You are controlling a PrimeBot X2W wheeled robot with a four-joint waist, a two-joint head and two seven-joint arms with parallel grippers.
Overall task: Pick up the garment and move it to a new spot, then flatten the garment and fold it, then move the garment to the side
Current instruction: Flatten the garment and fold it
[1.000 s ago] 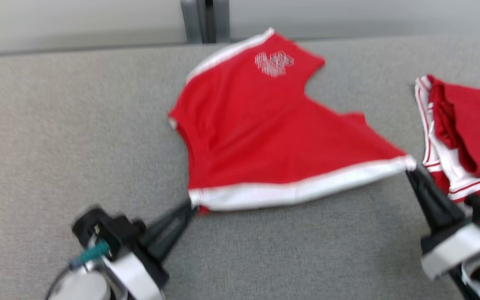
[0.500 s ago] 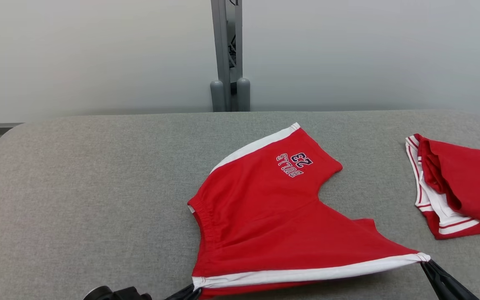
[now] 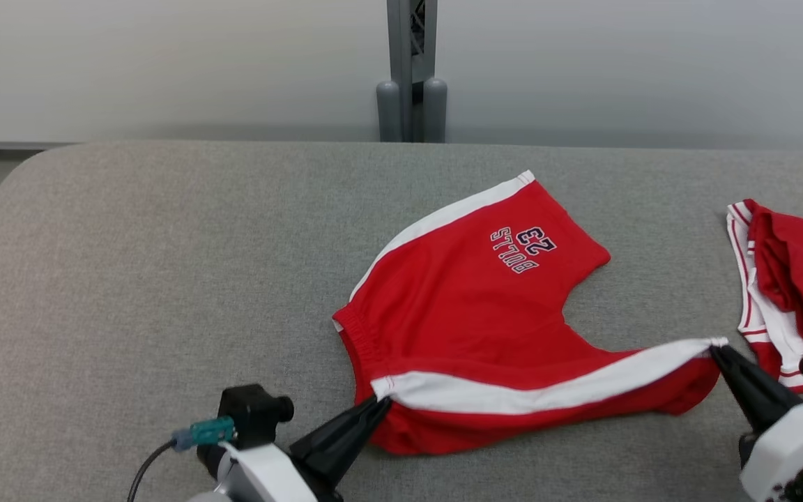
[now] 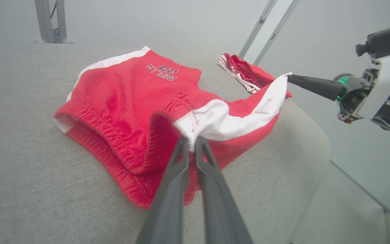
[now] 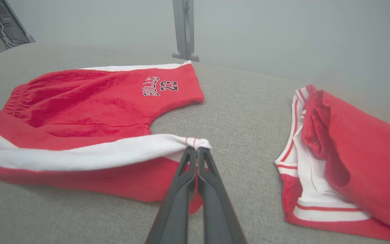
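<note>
Head view, red shorts (image 3: 485, 307) mid grey table (image 3: 164, 279), left gripper (image 3: 379, 403) and right gripper (image 3: 716, 351) jaws pinching white stripe ends, left wrist view, stripe edge raised off table, right wrist view, second red garment (image 5: 350, 152) beside.

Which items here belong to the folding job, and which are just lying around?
In the job: red shorts; left hand and right hand, each shut on an end of the shorts' white stripe; grey table.
Lying about: second red-and-white garment at the right; grey post behind the table.
</note>
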